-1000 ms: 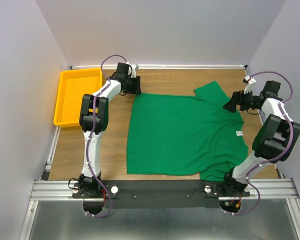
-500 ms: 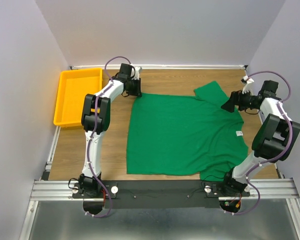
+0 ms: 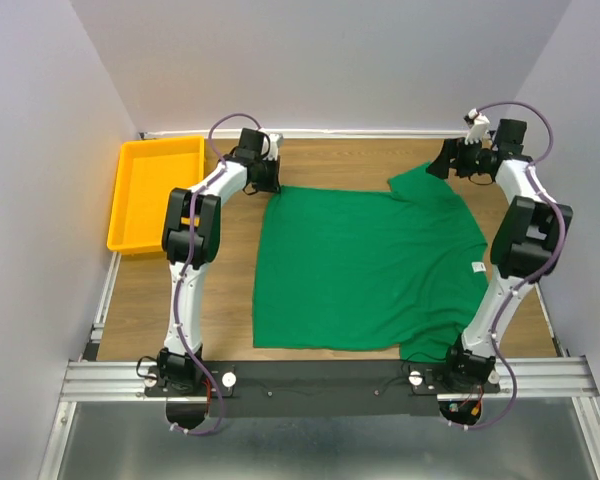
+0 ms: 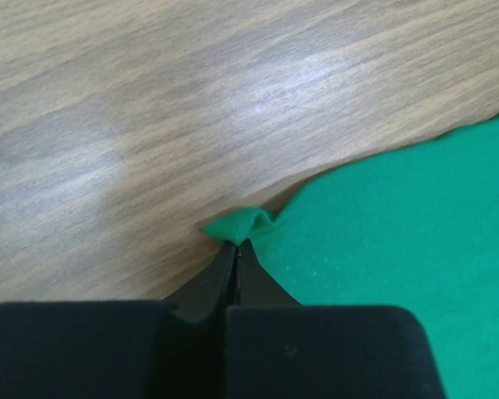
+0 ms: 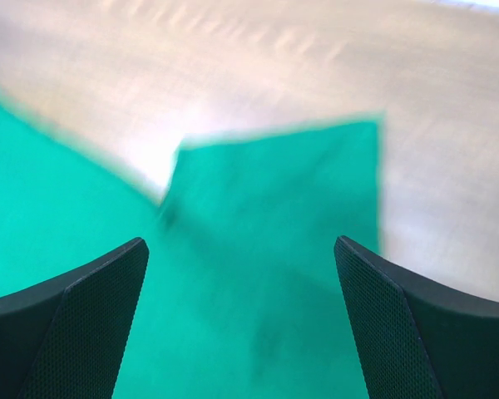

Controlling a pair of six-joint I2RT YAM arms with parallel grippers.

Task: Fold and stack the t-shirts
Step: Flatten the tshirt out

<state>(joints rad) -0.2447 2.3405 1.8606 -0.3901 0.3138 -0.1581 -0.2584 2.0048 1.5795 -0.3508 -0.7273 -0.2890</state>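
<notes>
- Found a wooden desk (image 3: 330, 160), with bare wood along its far edge and left side.
- Found one green t-shirt (image 3: 365, 265) spread flat across the middle and right of the desk, hem toward the left edge, collar toward the right edge, not yet folded.
- Noted a yellow tray (image 3: 120, 195) at the far left corner of the desk, well apart from the t-shirt.
- Noted a short sleeve (image 3: 420, 183) sticking out toward the far edge, near the far right corner.
- Saw the right claw (image 3: 442, 165) hanging over that sleeve, jaws spread wide, gripping nothing; blurred in its own wrist view.
- Saw the left claw (image 3: 270, 178) down at the t-shirt's far left corner, jaws pressed together on a small pucker of cloth (image 4: 241, 223), right at the wood.
- Spotted a small white tag (image 3: 476, 267) by the collar, close to the right edge.
- Judged the step in hand as the very start of the first fold: one corner pinched, the far right side not yet taken.
- Judged the next move as calling for the right claw lowered onto the sleeve or shoulder and closed, then both claws raised together and carried toward the near edge, kept level to avoid bunching the cloth.
</notes>
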